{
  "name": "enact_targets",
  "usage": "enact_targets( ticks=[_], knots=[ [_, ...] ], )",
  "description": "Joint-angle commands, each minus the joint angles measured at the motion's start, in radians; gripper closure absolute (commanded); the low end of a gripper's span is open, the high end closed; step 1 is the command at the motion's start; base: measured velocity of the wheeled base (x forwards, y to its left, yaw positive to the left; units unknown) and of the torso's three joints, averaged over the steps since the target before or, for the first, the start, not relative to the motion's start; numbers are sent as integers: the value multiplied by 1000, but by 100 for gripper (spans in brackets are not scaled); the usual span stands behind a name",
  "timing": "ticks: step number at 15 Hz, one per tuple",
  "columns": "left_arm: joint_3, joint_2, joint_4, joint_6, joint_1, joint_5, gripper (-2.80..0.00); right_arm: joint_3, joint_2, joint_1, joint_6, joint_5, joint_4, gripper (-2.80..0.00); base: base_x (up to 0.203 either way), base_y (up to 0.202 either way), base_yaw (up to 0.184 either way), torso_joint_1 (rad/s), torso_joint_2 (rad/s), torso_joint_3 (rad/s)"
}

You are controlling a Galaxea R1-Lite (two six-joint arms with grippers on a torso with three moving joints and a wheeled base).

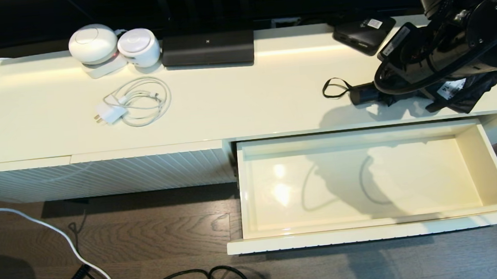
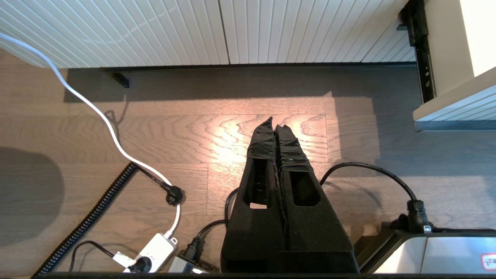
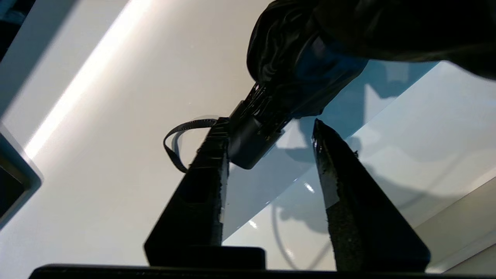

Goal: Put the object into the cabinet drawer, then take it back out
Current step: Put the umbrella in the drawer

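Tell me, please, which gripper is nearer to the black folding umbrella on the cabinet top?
The right gripper: its open jaws flank the black folding umbrella's handle on the cream cabinet top. The left gripper hangs shut over the wooden floor, far from it.

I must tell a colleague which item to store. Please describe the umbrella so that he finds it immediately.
On the cabinet top, look at its right end, just behind the open drawer. The umbrella lies there under the right gripper: bunchy black fabric, wrist loop, unlike the flat boxes behind.
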Motion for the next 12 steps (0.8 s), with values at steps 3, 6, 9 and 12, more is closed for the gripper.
enact_targets(
  ticks=[3, 6, 9, 12],
  knots=[
    [0, -3, 0, 0, 0, 0, 0, -11, 69, -24, 100, 8, 30, -280, 0, 0, 0, 0, 0, 0],
    [-1, -3, 0, -1, 0, 0, 0, -40, 91, -81, 210, 20, 108, -280, 0, 0, 0, 0, 0, 0],
    [-1, -3, 0, -1, 0, 0, 0, -42, 88, -105, 212, 26, 108, -280, 0, 0, 0, 0, 0, 0],
    [0, -3, 0, -1, 0, 0, 0, -45, 84, -144, 210, 54, 79, -280, 0, 0, 0, 0, 0, 0]
  ],
)
